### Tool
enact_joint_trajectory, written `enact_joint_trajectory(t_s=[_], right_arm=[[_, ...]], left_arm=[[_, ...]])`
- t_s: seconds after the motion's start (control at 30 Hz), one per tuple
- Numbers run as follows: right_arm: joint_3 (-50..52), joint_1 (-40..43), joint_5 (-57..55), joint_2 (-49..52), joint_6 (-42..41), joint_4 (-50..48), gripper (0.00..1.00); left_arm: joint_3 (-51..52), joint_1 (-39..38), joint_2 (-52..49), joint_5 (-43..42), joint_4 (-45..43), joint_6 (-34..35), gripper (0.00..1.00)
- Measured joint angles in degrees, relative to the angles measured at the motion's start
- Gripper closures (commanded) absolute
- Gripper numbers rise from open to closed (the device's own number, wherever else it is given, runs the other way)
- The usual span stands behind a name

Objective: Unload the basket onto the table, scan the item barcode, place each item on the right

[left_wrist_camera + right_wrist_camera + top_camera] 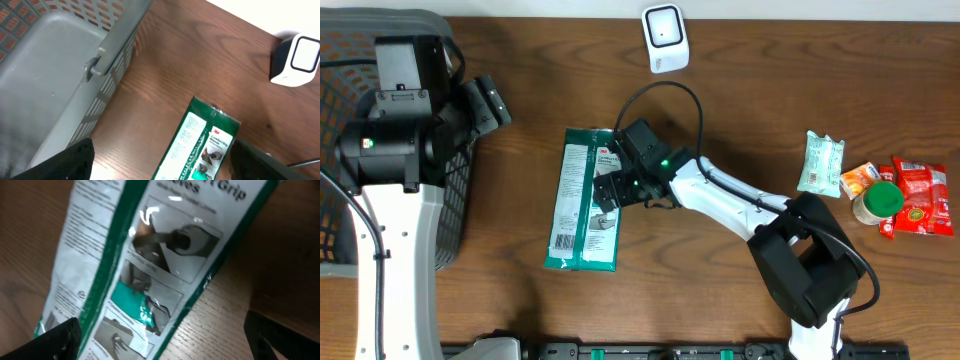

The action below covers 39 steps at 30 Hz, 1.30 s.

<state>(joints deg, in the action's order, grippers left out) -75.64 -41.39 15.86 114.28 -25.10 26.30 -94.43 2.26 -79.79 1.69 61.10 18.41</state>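
The item, a green and white 3M gloves packet (582, 200), lies flat on the wooden table, printed side up. In the right wrist view the packet (145, 265) fills the frame. My right gripper (607, 183) hovers over its right edge, open (170, 340), its jaws straddling the packet without holding it. The white barcode scanner (663, 37) stands at the table's far edge, apart from the packet. At the far left my left gripper (492, 103) is open and empty (162, 167), beside the basket. It looks down on the packet (200, 145) and the scanner (295, 57). I can make out a barcode on the packet in the overhead view.
A grey mesh basket (450, 200) stands at the left edge, its rim (115, 45) close under my left arm. At the right lie a pale green packet (820, 165), an orange item (860, 180), a green-lidded jar (880, 200) and a red packet (922, 198).
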Motion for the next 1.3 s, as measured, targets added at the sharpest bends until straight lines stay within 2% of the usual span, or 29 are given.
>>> enact_joint_trajectory(t_s=[0.13,0.4,0.67,0.7,0.73,0.77,0.83,0.87,1.1,1.3], right_arm=[[1.0,0.0,-0.3,0.0,-0.2,0.1,0.01],[1.9,0.0,-0.3,0.0,-0.3,0.2,0.01],[1.9,0.1,-0.5,0.0,-0.3,0.2,0.01],[1.9,0.1,-0.5,0.0,-0.4,0.2,0.01],[1.9,0.2,-0.5,0.0,-0.4,0.2,0.01],[1.9,0.2,-0.5,0.0,-0.3,0.2,0.01],[1.9,0.3,-0.5,0.0,-0.4,0.2,0.01],[1.9,0.3,-0.5,0.0,-0.3,0.2,0.01],[2.0,1.5,2.4,0.0,-0.6,0.2,0.12],[2.0,6.7,9.3,0.0,-1.2,0.2,0.25]], left_arm=[[0.0,0.0,0.0,-0.4,0.0,0.0,0.13],[3.8,-1.9,-1.5,-7.6,2.9,0.3,0.13],[10.6,-3.7,-10.0,-9.4,2.5,0.9,0.13],[10.6,-3.7,-10.7,-9.4,2.0,0.9,0.21],[10.6,-3.7,-11.3,-9.5,1.4,0.9,0.47],[10.6,-3.7,-11.8,-9.4,0.5,1.1,0.65],[10.6,-3.7,-12.7,-9.5,-1.6,1.1,0.89],[10.6,-3.7,-13.1,-9.5,-2.0,1.1,0.93],[10.6,-3.7,-20.6,-9.5,-1.6,0.6,0.92],[10.9,-4.0,-28.8,-9.5,-0.9,-2.0,0.92]])
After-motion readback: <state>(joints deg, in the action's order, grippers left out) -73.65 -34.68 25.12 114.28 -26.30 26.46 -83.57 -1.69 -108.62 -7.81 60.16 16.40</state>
